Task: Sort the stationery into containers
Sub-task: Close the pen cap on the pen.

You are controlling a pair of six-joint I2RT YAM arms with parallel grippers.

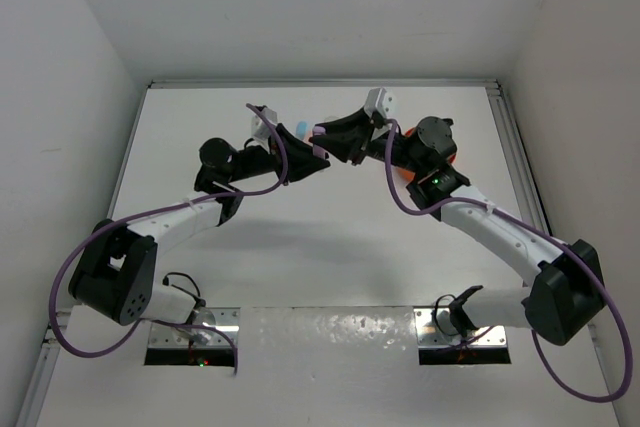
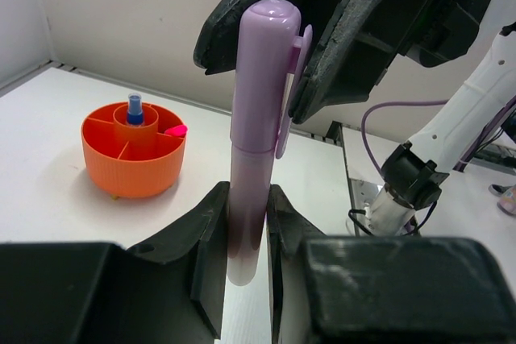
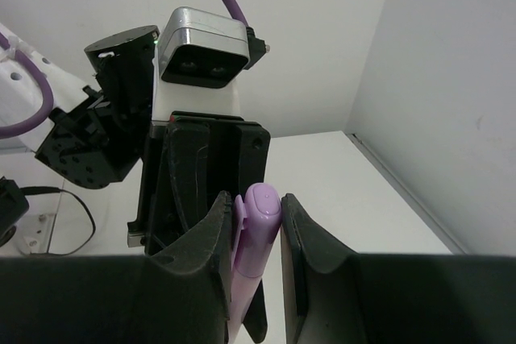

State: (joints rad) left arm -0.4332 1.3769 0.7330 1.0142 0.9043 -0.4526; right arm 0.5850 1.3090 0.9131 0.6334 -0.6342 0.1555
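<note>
A lilac marker [image 1: 320, 131] is held in mid-air between both grippers above the far middle of the table. My left gripper [image 2: 248, 215] is shut on the marker's lower barrel [image 2: 262, 102], which stands upright. My right gripper [image 3: 256, 215] is closed around the marker's capped end [image 3: 260, 219], with one finger against the clip and the other against the cap. The orange tub [image 2: 133, 159] stands on the table to the left in the left wrist view. It holds a small blue bottle [image 2: 135, 109] in its centre and a pink piece [image 2: 176, 130] in one compartment. In the top view the tub [image 1: 402, 171] is mostly hidden behind the right arm.
White walls close the table on three sides. The right arm's links and purple cable [image 2: 387, 110] hang to the right of the marker. A metal rail [image 1: 520, 167] runs along the table's right edge.
</note>
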